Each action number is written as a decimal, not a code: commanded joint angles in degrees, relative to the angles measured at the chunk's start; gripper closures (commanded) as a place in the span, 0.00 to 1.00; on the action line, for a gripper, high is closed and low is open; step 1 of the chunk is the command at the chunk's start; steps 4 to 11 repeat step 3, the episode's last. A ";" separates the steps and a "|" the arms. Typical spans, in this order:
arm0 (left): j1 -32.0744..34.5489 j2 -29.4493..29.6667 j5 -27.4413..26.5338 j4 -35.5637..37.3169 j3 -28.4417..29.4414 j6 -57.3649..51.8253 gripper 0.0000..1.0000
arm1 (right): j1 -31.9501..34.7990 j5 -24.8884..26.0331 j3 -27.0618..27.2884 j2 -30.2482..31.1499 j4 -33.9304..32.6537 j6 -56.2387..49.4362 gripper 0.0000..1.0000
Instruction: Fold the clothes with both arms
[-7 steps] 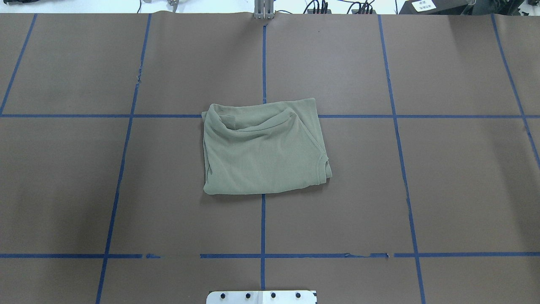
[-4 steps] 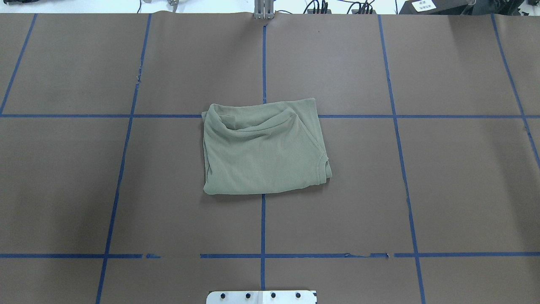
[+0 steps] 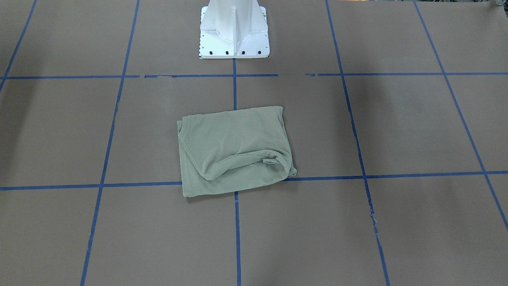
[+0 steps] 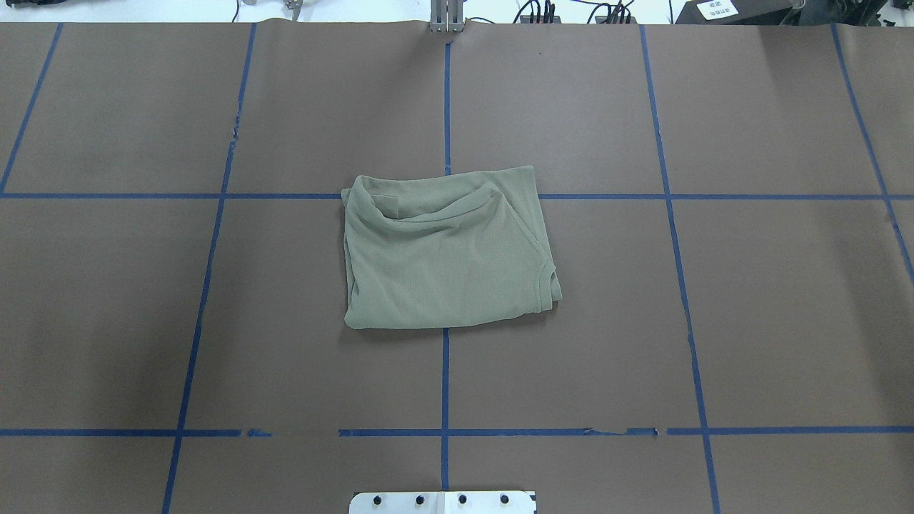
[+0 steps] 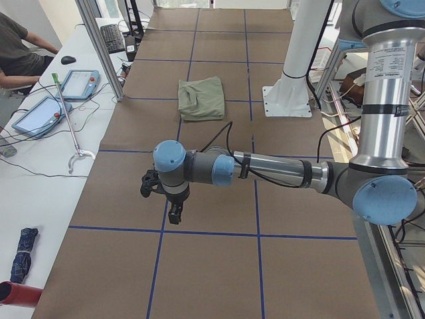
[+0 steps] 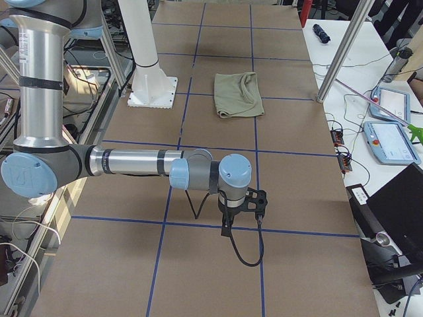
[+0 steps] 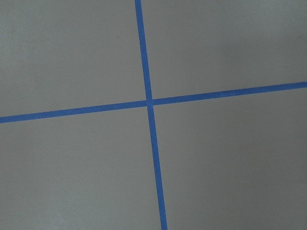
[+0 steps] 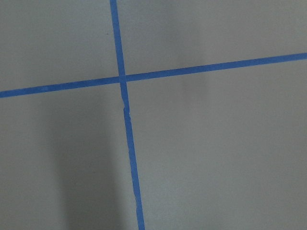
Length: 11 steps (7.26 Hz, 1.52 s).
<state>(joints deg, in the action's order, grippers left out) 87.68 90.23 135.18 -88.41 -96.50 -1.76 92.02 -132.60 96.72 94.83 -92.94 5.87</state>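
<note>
Green shirt (image 4: 446, 257) folded on the bench (image 4: 714, 321), left gripper (image 5: 173, 215) and right gripper (image 6: 225, 228) well away from it, spread or pressed together, cannot tell from here

Two blue tape lines (image 8: 125, 115) cross on the brown table cover (image 8: 216, 153).

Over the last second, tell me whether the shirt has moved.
No. In the overhead view the shirt has its near edge meeting the centre tape line at the same spot, and its far left corner still lies on the cross line.

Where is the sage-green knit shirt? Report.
Overhead view: the folded sage-green knit shirt lies mid-table across the central blue tape line, beyond the white pedestal base.
</note>
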 commanded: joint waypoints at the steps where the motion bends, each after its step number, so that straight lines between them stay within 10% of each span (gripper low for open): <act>1: 0.04 0.03 0.00 -0.01 0.00 0.00 0.00 | 0.00 -0.03 -0.04 0.00 0.04 -0.07 0.00; 11: 0.04 0.21 0.00 -0.01 0.00 0.00 0.00 | 0.00 -1.60 -0.04 0.00 0.04 -0.07 0.00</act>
